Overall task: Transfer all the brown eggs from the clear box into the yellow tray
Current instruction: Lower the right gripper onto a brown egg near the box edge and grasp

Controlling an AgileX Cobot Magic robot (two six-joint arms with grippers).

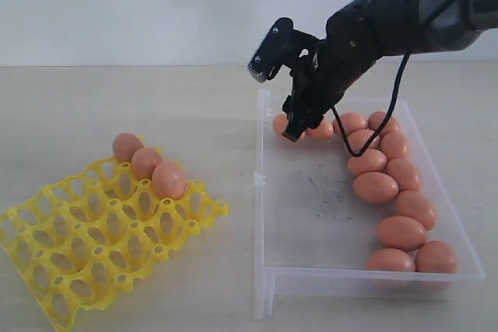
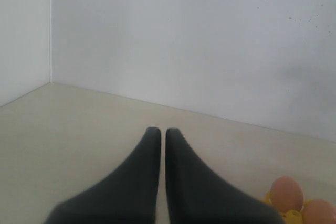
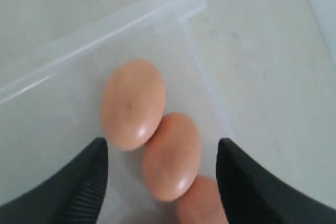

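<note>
R gripper (image 3: 164, 177): jaws spread, empty, over top-left corner of clear box (image 1: 259, 184). Below it, corner egg (image 3: 133, 103) touches second egg (image 3: 172, 156); the second sits more nearly btwn the jaws. Other brown eggs (image 1: 376, 187) run along box's top + right edges. 3 eggs (image 1: 145, 162) sit in yellow tray (image 1: 47, 270), lower left. L gripper (image 2: 158, 145): fingers pressed together, idle.

Pick: centre on one egg only, descend straight, keep clear of the other egg + box, close softly. Smooth shell, prob. slips.

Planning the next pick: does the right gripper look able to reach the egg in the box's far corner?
Probably yes. The right gripper hangs open above that egg with nothing between; a neighbouring egg touches it and the box wall is close.
</note>
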